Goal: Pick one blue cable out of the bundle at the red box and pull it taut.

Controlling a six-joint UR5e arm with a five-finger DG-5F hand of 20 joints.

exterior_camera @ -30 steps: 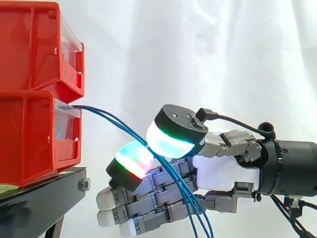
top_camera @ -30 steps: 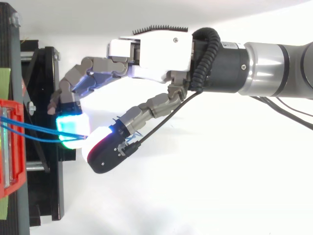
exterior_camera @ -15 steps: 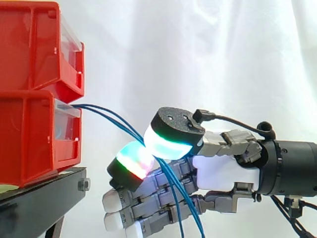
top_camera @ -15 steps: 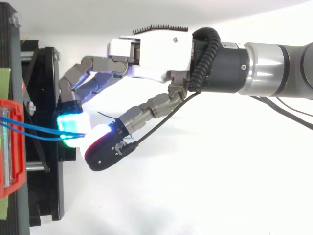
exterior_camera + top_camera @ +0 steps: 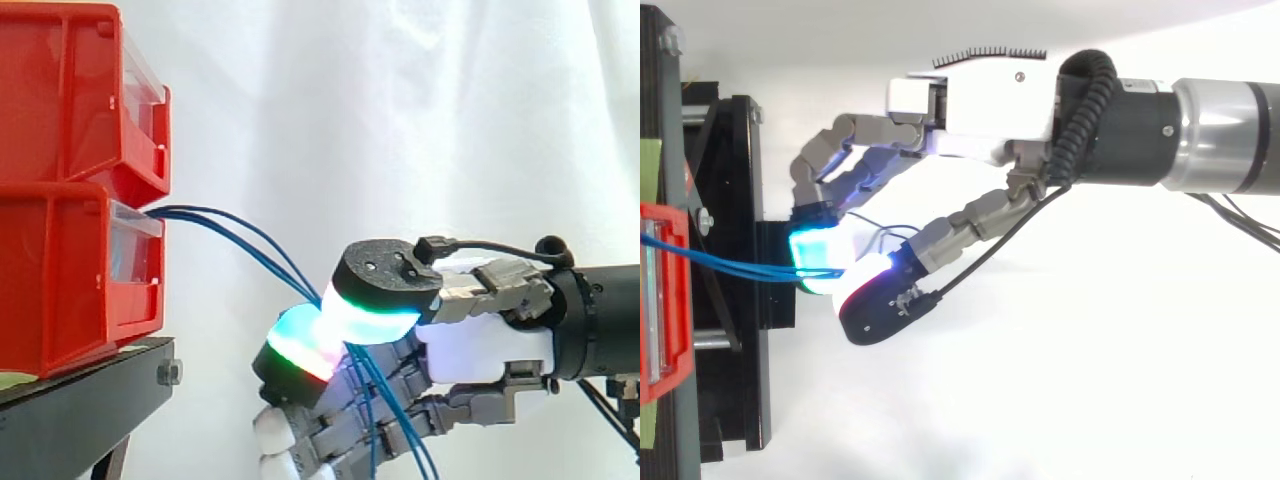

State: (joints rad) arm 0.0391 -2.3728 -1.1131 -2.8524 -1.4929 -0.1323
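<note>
Thin blue cables (image 5: 240, 232) leave the front of the lower red bin (image 5: 60, 280) and slope down to the right into my hand (image 5: 480, 345). The thumb pad (image 5: 375, 300) and a glowing green-red fingertip (image 5: 300, 345) press together on the cables, about a hand's length right of the bin. Seen from above, the cables (image 5: 740, 268) run nearly straight from the bin (image 5: 665, 300) to the pinch under my hand (image 5: 980, 100). Below the pinch, loose blue strands (image 5: 385, 420) hang past the curled fingers. I cannot tell how many strands are pinched.
A second red bin (image 5: 70, 90) is stacked on the lower one. Both rest on a black stand (image 5: 80, 400) at the left, whose edge reaches out toward the hand. A white curtain (image 5: 400, 120) hangs behind.
My hand has moved right and slightly down, away from the bins, with thumb and finger still pressed on the cables. The cable span between bin and hand has grown longer and straighter.
</note>
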